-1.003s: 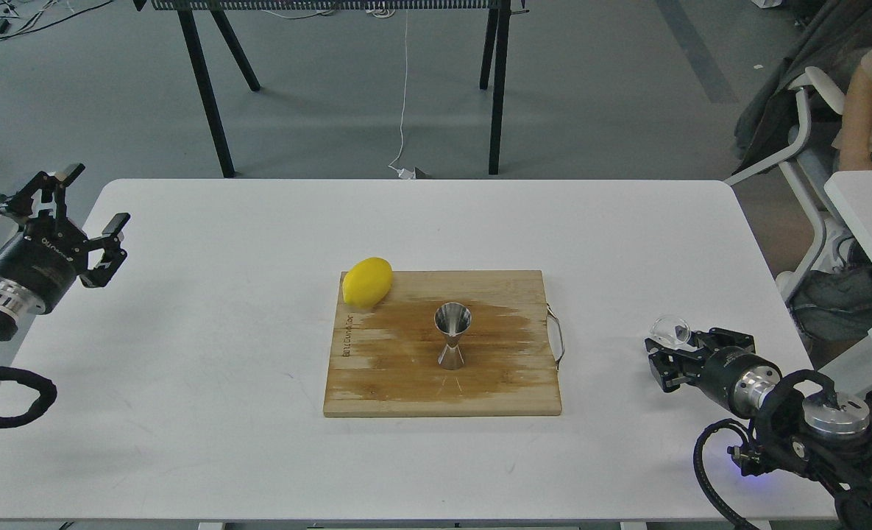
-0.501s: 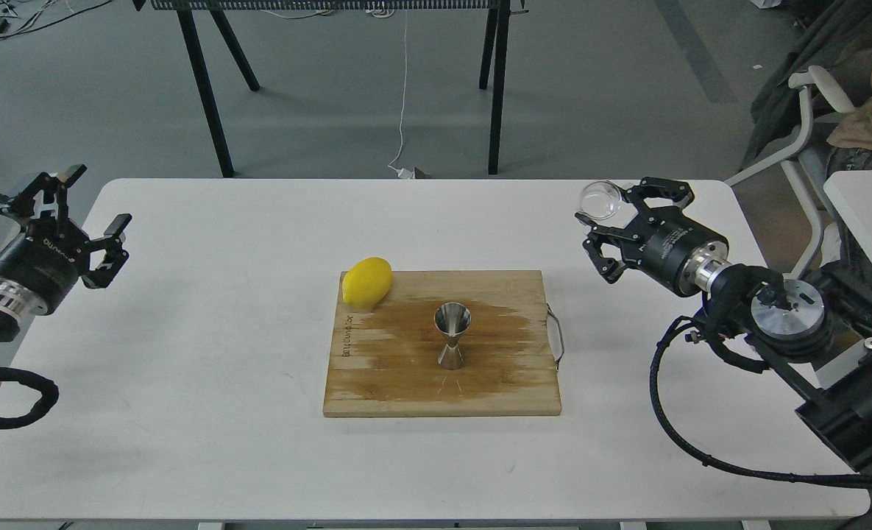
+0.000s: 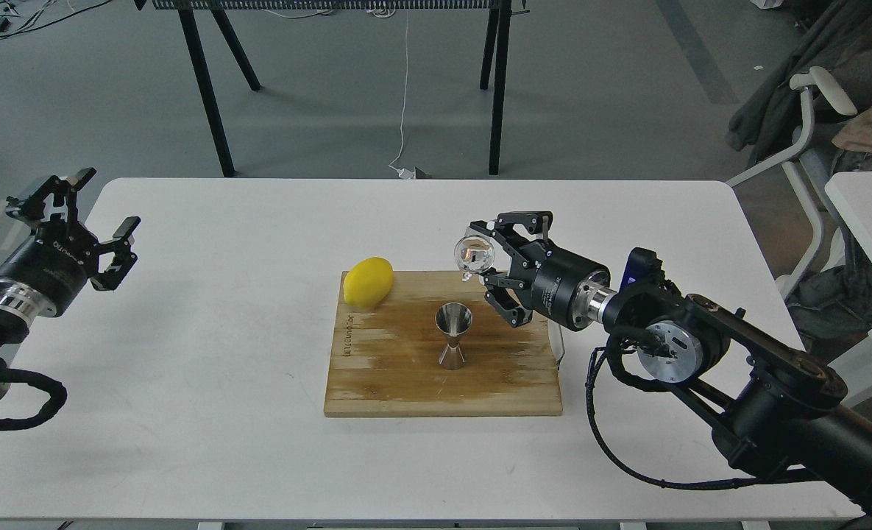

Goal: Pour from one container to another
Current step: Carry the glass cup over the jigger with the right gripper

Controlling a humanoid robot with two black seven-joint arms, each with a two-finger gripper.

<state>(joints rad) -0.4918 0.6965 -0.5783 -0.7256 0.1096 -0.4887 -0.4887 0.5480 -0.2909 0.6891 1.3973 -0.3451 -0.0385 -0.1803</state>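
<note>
The steel jigger (image 3: 453, 336) stands upright in the middle of a wooden cutting board (image 3: 377, 375). Above it and slightly to the right hangs the small clear glass cup (image 3: 474, 255), held roughly upright with its mouth facing up. My right gripper (image 3: 486, 258) is shut on the cup, with the arm reaching in from the lower right. Far off at the table's left edge, my left gripper (image 3: 96, 221) is open and empty.
A yellow lemon (image 3: 367, 282) lies on the board's back left corner. The board has a wire handle (image 3: 558, 346) on its right side and a damp stain. A chair (image 3: 811, 147) and a second table (image 3: 866, 213) stand to the right.
My right arm has carried the glass cup from the table's right side up and leftward to just above the jigger. The left gripper has shifted slightly to the right.
</note>
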